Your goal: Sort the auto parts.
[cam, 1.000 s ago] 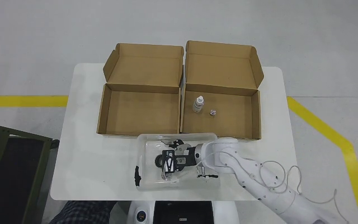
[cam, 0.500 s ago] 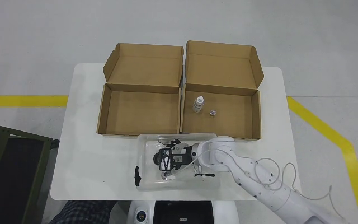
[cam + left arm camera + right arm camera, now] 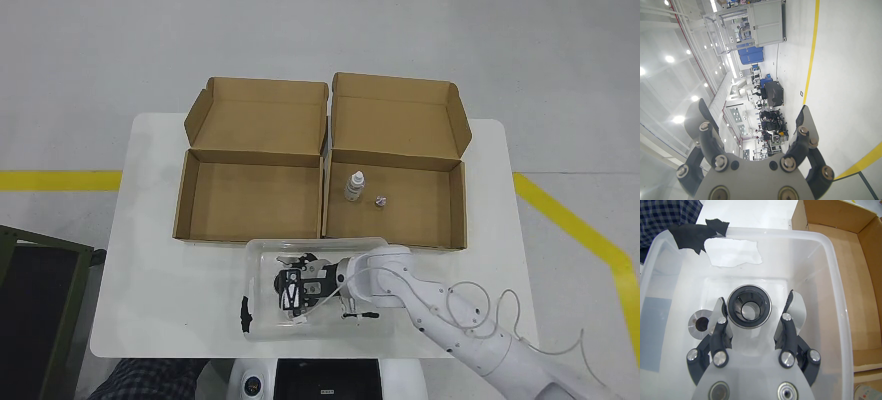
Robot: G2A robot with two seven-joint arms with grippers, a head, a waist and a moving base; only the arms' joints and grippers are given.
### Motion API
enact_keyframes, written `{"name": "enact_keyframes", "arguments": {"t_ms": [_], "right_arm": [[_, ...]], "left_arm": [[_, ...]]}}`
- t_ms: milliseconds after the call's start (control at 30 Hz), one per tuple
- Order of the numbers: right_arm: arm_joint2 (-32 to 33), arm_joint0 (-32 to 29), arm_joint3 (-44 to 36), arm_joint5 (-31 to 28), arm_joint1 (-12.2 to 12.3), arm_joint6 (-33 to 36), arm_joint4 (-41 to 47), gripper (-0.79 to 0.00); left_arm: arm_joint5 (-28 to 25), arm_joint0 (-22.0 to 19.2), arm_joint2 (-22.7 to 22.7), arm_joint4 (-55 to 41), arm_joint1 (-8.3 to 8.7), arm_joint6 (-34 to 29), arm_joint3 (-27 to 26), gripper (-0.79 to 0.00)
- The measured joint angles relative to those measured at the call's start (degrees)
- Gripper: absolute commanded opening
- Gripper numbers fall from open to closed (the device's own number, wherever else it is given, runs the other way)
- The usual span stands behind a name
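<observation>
A clear plastic bin point(image 3: 262, 262) sits on the white surface point(image 3: 150, 250) at the lower centre of the top view, just below two open cardboard boxes that stand side by side. The right gripper point(image 3: 756, 299) is down inside this bin with its fingers apart, straddling a black-and-metal cylindrical sleeve point(image 3: 748, 288) that stands upright on the bin floor, open end up. The pad of one finger point(image 3: 724, 307) touches the sleeve's side, while the other finger stands off from it with a gap between. A silver disc with a dark centre hole point(image 3: 696, 333) lies on the bin floor just beside the sleeve, partly hidden behind the touching finger. A torn piece of black tape point(image 3: 691, 236) hangs over the bin's rim at the upper left of the right wrist view. In the top view, the box on the right of the frame point(image 3: 420, 205) holds a small white bottle point(image 3: 354, 185) standing upright and a tiny part point(image 3: 380, 200) near it; the box on the left of the frame point(image 3: 250, 200) lies open next to it. The left gripper point(image 3: 753, 106) points out at the hall floor, its fingers wide apart with nothing between them.
</observation>
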Motion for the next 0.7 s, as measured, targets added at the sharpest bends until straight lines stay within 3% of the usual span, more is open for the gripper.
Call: {"name": "enact_keyframes", "arguments": {"t_ms": [133,267,367,633,700], "right_arm": [[-0.01,-0.11,0.12,-0.16,-0.2,-0.1,-0.16,-0.28],[-0.12,-0.36,0.3,-0.37,-0.36,-0.23,-0.43,-0.4],[-0.09,-0.38,0.45,-0.59,-0.5,-0.24,-0.6,-0.446],[0.63,-0.71,0.47,-1.66,-0.7,-1.11,0.68,-0.754],[1.2,-0.83,0.05,-2.15,-0.61,-1.12,1.22,-0.785]], "left_arm": [[0.0,0.0,0.0,0.0,0.0,0.0,0.0,0.0],[0.0,0.0,0.0,0.0,0.0,0.0,0.0,0.0],[0.0,0.0,0.0,0.0,0.0,0.0,0.0,0.0],[0.0,0.0,0.0,0.0,0.0,0.0,0.0,0.0],[0.0,0.0,0.0,0.0,0.0,0.0,0.0,0.0]]}}
